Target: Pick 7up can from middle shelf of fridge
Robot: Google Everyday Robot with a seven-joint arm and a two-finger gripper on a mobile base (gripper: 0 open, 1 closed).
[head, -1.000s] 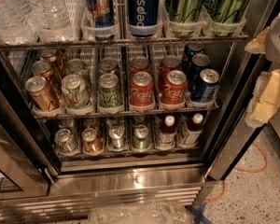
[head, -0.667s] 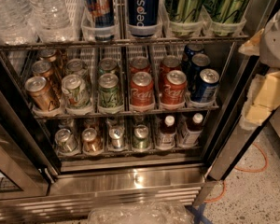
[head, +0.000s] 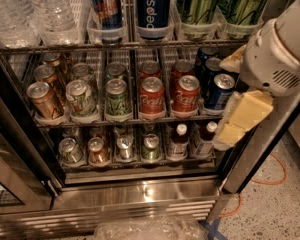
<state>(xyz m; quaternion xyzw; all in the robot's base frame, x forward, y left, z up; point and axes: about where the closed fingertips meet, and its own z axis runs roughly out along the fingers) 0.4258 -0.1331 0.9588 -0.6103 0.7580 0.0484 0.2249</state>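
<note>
The 7up can (head: 80, 98), pale silver with a green pattern, stands at the front of the second lane from the left on the middle shelf (head: 125, 121) of the fridge (head: 140, 194). More cans of its kind stand behind it. My gripper (head: 236, 123), pale yellow under a white wrist housing (head: 279, 54), hangs in front of the fridge's right door post. It is level with the middle shelf, far to the right of the 7up can, and holds nothing that I can see.
On the middle shelf a bronze can (head: 42, 100) stands left of the 7up can and a dark green can (head: 117, 98) right of it, then two Coca-Cola cans (head: 152, 98) and blue Pepsi cans (head: 218, 91). Tall cans and water bottles stand above, small bottles below. An orange cable (head: 275, 176) lies on the floor.
My arm has come in from the right edge, moving left and towards the fridge's right side. It now covers the right post. The cans have not moved.
</note>
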